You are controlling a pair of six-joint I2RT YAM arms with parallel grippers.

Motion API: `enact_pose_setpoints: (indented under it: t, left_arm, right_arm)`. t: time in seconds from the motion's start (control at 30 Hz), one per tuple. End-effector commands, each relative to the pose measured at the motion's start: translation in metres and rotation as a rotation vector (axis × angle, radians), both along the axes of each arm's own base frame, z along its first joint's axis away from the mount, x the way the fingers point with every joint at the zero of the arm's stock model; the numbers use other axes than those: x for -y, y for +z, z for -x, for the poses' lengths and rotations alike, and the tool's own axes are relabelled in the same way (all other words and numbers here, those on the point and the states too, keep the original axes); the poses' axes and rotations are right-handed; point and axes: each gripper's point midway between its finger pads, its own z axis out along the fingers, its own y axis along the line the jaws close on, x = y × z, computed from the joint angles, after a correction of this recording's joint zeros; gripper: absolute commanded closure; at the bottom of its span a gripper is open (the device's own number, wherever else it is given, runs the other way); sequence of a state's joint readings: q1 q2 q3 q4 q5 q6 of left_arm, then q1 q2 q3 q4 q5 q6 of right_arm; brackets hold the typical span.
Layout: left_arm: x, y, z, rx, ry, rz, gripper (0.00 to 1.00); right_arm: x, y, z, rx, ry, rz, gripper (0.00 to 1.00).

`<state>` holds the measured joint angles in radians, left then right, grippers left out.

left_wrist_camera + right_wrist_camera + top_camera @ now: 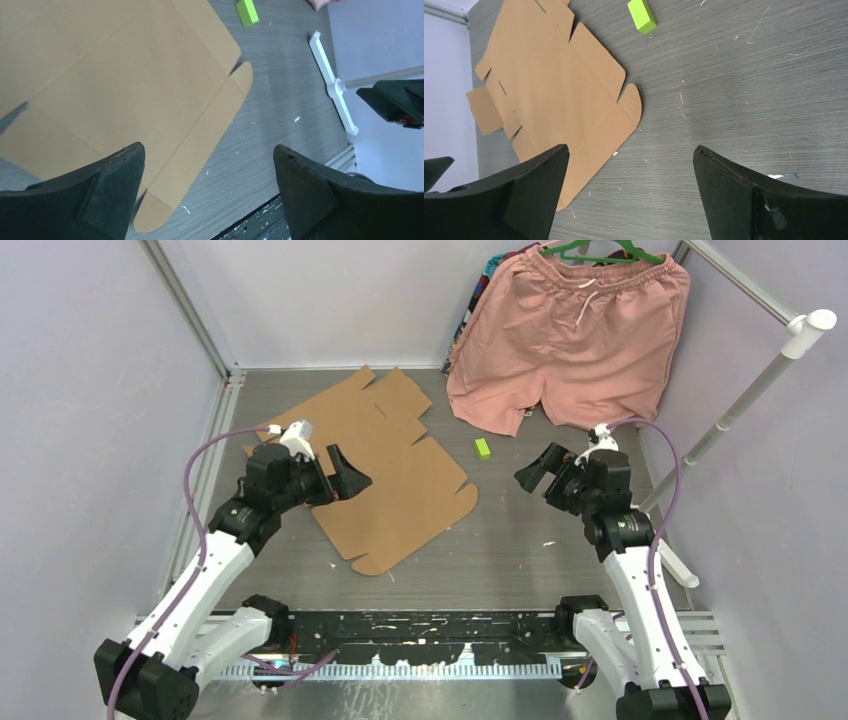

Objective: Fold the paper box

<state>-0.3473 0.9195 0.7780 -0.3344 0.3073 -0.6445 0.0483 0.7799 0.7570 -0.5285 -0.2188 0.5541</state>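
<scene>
1. The box (400, 470) is a flat, unfolded cardboard sheet. It lies at an angle on the left-centre of the table (520, 540), with no flap raised that the views show.
2. Its notched tabs point toward the back and right, and the rounded flaps sit at the near and right edges.
3. The left gripper (348, 472) hangs over the left part of the sheet with its jaws wide apart and nothing between them. It isn't touching the cardboard. Its wrist view shows the sheet below, with clear space between the fingers (115, 175).
4. The right gripper (535, 468) is also spread wide and empty. It's over bare table to the right of the box and well apart from it.
5. A small green block (483, 448) sits on the table just beyond the sheet's right corner, between the two grippers and not touching the cardboard.
6. Pink shorts (570, 340) hang on a green hanger (600, 252) at the back right, with their hem reaching down to the table.
7. A white rack (760, 390) leans along the right side, and its foot (332, 85) rests on the table edge.
</scene>
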Motion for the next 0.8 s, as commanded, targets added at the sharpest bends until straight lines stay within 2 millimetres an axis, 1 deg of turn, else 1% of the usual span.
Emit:
enact_pose_setpoints:
  t: [0.0,0.07,0.1,0.13,0.2,0.23,0.27,0.3,0.33,0.37,0.47,0.53,0.57,0.67,0.77]
  left_arm:
    - [-0.032,0.021,-0.009,0.06,0.157,-0.102,0.0]
    - [-0.042,0.024,-0.01,0.066,0.173,-0.167,0.0]
    - [-0.043,0.027,-0.011,0.089,0.166,-0.18,0.0]
    - [-0.045,0.031,-0.013,0.113,0.172,-0.183,0.0]
    - [-0.047,0.036,-0.014,0.143,0.19,-0.175,0.0]
    - [-0.046,0.04,-0.015,0.151,0.187,-0.167,0.0]
    - [-0.044,0.042,-0.016,0.154,0.183,-0.161,0.0]
    - [-0.042,0.043,-0.017,0.15,0.173,-0.158,0.0]
    - [-0.039,0.043,-0.018,0.144,0.164,-0.157,0.0]
    - [-0.04,0.039,-0.021,0.119,0.17,-0.168,0.0]
    - [-0.045,0.031,-0.026,0.07,0.212,-0.193,0.0]
    - [-0.048,0.026,-0.028,0.058,0.231,-0.204,0.0]
    - [-0.048,0.026,-0.029,0.064,0.227,-0.207,0.0]
    - [-0.048,0.028,-0.029,0.09,0.232,-0.195,0.0]
    - [-0.055,0.024,-0.032,0.08,0.263,-0.215,0.0]
  right_arm:
    - [-0.003,0.018,-0.019,0.048,0.013,0.006,0.0]
    - [-0.005,0.021,-0.034,0.048,0.015,0.02,0.0]
    - [-0.006,0.022,-0.042,0.039,0.012,0.037,0.0]
    - [-0.011,0.023,-0.049,0.034,0.025,0.061,0.0]
    - [-0.019,0.024,-0.064,0.015,0.031,0.143,0.03]
    - [-0.028,0.024,-0.071,0.011,0.058,0.188,0.05]
    - [-0.031,0.022,-0.08,0.003,0.05,0.255,0.08]
    - [-0.036,0.026,-0.089,0.012,0.052,0.305,0.08]
    - [-0.04,0.023,-0.097,0.004,0.056,0.351,0.09]
    - [-0.042,0.011,-0.11,-0.026,0.052,0.407,0.11]
    - [-0.043,-0.006,-0.135,-0.052,0.053,0.482,0.22]
    - [-0.045,-0.015,-0.152,-0.056,0.058,0.513,0.31]
    - [-0.046,-0.02,-0.159,-0.059,0.063,0.53,0.32]
    - [-0.047,-0.031,-0.179,-0.069,0.064,0.581,0.32]
    - [-0.051,-0.043,-0.196,-0.088,0.066,0.596,0.32]
